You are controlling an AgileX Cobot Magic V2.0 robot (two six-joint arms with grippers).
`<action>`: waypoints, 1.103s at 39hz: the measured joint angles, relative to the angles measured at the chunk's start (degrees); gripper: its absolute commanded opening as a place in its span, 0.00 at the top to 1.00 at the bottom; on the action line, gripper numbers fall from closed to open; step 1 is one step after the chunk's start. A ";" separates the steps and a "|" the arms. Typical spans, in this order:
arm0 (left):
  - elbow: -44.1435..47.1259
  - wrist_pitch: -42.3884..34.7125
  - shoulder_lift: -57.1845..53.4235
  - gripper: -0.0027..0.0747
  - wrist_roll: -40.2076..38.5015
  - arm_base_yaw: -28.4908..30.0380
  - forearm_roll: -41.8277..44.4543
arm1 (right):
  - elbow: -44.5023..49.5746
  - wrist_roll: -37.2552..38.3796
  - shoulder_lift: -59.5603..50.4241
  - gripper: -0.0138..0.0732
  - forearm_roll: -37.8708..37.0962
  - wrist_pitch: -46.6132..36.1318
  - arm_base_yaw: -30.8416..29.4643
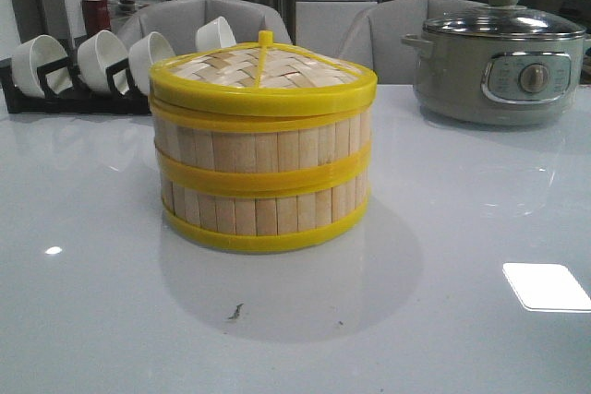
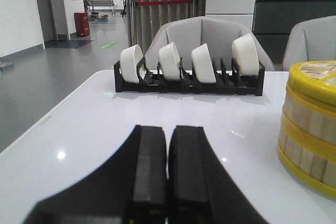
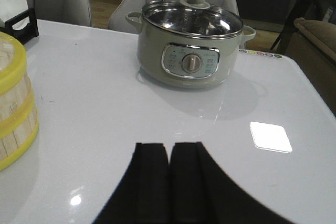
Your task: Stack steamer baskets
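My left gripper (image 2: pixel 168 166) is closed, empty, low over the table (image 1: pixel 462 228); bowl rack (image 2: pixel 189 80) ahead of it, baskets (image 2: pixel 310 129) well off to its right. Baskets (image 1: pixel 263 182) sit stacked mid-table, one on the other, lid (image 1: pixel 263 71) on top. My right gripper (image 3: pixel 169 177) is closed, empty, baskets (image 3: pixel 16 114) well to its left, pot (image 3: pixel 191 51) ahead.

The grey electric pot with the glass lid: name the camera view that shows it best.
The right wrist view: the grey electric pot with glass lid stands whole and near, its control dial facing the camera. The front view shows the pot at the right edge, slightly cropped. The left wrist view does not show it.
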 measured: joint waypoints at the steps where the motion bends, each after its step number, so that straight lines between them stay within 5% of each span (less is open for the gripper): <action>1: 0.00 0.00 0.00 0.85 0.00 0.00 0.13 | 0.00 0.00 0.00 0.78 0.00 0.00 0.00; 43: 0.00 1.52 0.00 0.85 -0.13 0.00 0.62 | 0.00 0.00 0.00 0.78 0.00 0.00 0.00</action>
